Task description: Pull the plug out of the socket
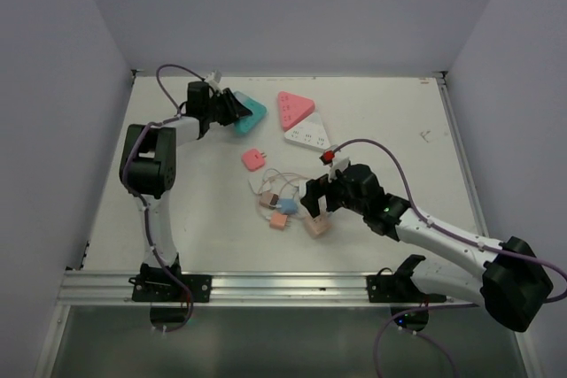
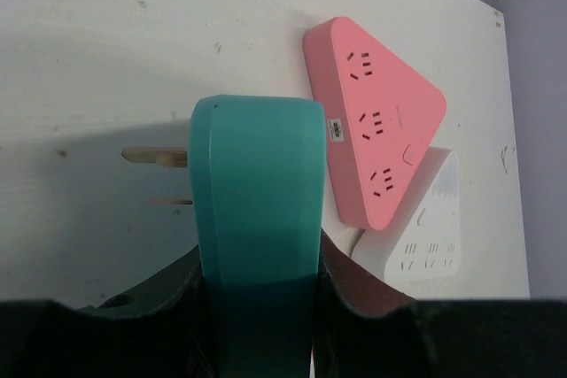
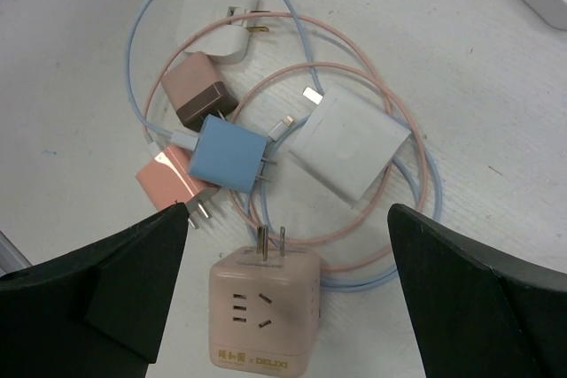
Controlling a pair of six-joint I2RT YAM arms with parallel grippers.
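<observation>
From above, the left gripper (image 1: pixel 232 109) at the far left of the worktop (image 1: pixel 390 178) is clamped on a teal socket (image 1: pixel 252 115). Near it lie a pink triangular socket (image 1: pixel 295 108) and a white one (image 1: pixel 307 136), touching each other. Closer in, the right gripper (image 1: pixel 314 204) hangs with its jaws spread wide and holds nothing. It is above a heap of chargers (image 1: pixel 276 205), with a pink cube plug (image 1: pixel 316 227) just beside it.

At the left wrist, the left gripper (image 2: pixel 257 258) pinches the teal socket (image 2: pixel 257 174) on both flat sides. Two metal pins (image 2: pixel 155 157) stick out of the socket's left face.

At the right wrist, the right gripper's fingers (image 3: pixel 115 281) stand far apart. The pink cube plug (image 3: pixel 261 312) lies free on the worktop between them, its two pins bare and touching looped cords (image 3: pixel 416 165). Beyond it sit a blue charger (image 3: pixel 230 152) and a white one (image 3: pixel 348 148).
</observation>
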